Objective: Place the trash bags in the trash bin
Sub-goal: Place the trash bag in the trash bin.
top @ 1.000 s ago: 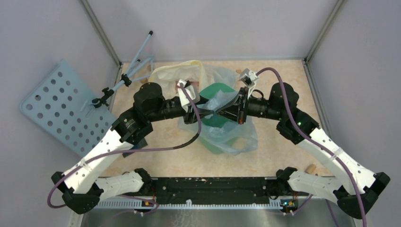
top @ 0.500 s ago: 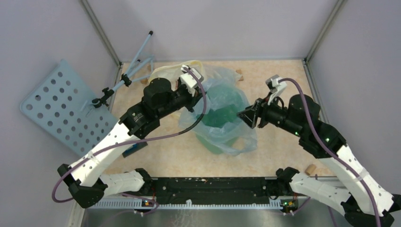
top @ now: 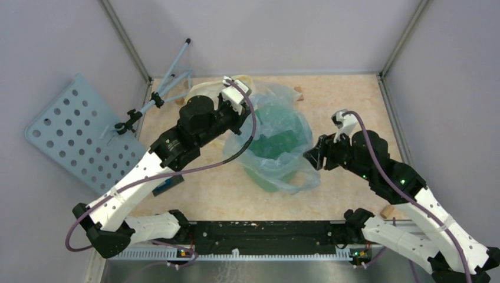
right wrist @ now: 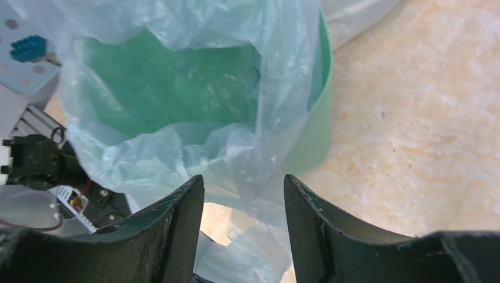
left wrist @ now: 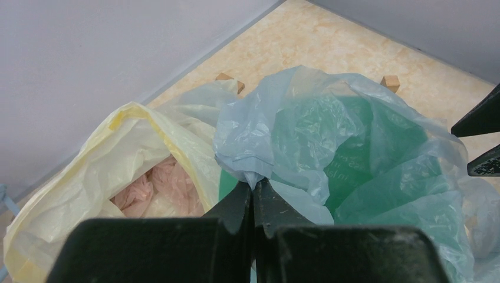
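Observation:
The mint-green trash bin (top: 277, 144) stands mid-table with the thin pale-blue trash bag (top: 277, 127) draped over and into it. My left gripper (top: 239, 115) is at the bin's far-left rim, shut on a pinched fold of the blue bag (left wrist: 259, 168). The bin's green inside (left wrist: 377, 147) shows through the plastic. My right gripper (top: 308, 156) hangs open just right of the bin, at the bag's right edge. In the right wrist view its fingers (right wrist: 244, 180) frame loose blue plastic (right wrist: 177, 141) hanging over the bin's wall (right wrist: 312, 141).
A whitish bag with a yellow rim (top: 206, 91) lies behind the bin, pink plastic inside it (left wrist: 156, 188). A pale-blue perforated board (top: 76, 138) leans at the left wall beside a thin blue stand (top: 168, 76). Small wooden blocks (top: 298, 89) lie on the table.
My right gripper let go of the blue bag, opened and drew back to the right of the bin. My left gripper shut on the bag's edge and pulled it to the far-left rim.

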`<act>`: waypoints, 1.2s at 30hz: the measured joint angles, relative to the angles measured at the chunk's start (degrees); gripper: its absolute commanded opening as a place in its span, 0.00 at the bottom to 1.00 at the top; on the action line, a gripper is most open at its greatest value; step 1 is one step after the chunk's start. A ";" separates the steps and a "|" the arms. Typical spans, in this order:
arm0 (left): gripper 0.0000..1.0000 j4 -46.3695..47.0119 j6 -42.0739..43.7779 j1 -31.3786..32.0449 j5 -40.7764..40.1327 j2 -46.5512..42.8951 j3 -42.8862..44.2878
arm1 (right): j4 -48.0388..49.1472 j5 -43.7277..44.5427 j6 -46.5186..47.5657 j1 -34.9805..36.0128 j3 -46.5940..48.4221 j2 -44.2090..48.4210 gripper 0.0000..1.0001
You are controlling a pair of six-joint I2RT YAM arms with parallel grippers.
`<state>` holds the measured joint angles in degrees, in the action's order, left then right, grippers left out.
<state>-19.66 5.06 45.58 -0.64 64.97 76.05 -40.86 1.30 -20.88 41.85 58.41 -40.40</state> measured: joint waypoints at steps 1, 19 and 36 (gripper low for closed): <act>0.00 0.07 0.00 0.00 -0.61 0.11 0.02 | 0.07 0.66 -0.39 0.00 -0.42 -0.15 0.52; 0.00 3.50 0.20 -8.22 -0.24 5.09 0.02 | 5.66 7.80 -4.31 0.00 -5.60 1.07 0.00; 0.00 8.52 -0.02 -19.39 7.87 11.34 -4.09 | 5.68 8.79 -4.31 0.00 -6.71 1.90 0.00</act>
<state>-11.14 5.04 26.20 7.22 76.31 71.96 -35.18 10.09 -25.19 41.85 51.70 -38.50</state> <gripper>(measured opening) 0.005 0.004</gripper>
